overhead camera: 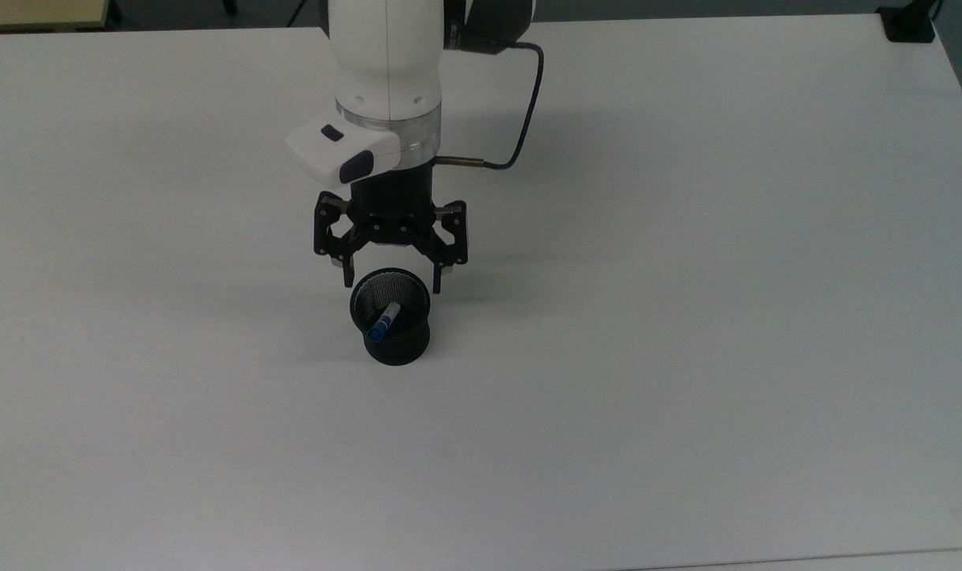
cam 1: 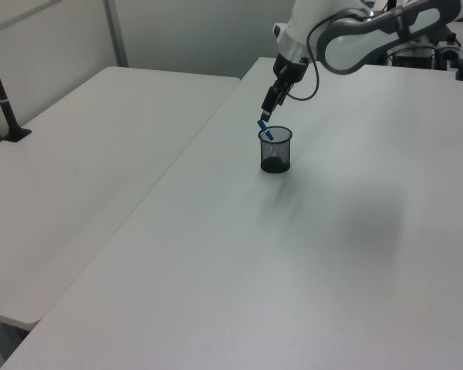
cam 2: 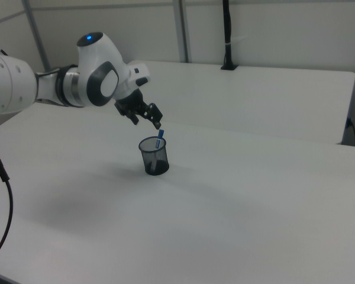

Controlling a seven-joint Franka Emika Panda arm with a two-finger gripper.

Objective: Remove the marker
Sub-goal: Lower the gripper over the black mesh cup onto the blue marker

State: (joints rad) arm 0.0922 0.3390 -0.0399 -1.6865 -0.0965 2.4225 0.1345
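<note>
The marker [overhead camera: 384,321] leans inside the black mesh cup [overhead camera: 393,333] on the white counter [overhead camera: 687,317], blue cap up. The gripper [overhead camera: 392,284] hangs just above the cup's rim, fingers [overhead camera: 347,276] spread, holding nothing.

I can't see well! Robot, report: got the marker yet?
Hand open, above the cup. Marker in cup, leaning on the rim, not gripped. Nothing in the way.

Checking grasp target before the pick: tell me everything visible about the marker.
The marker is a slim pen with a white barrel and blue cap, standing tilted in a black mesh cup on the white table. Its capped end leans on the rim and pokes above it, toward the top view's lower left. Its lower end sits inside the cup. The open claw hangs close by, not touching it.
</note>
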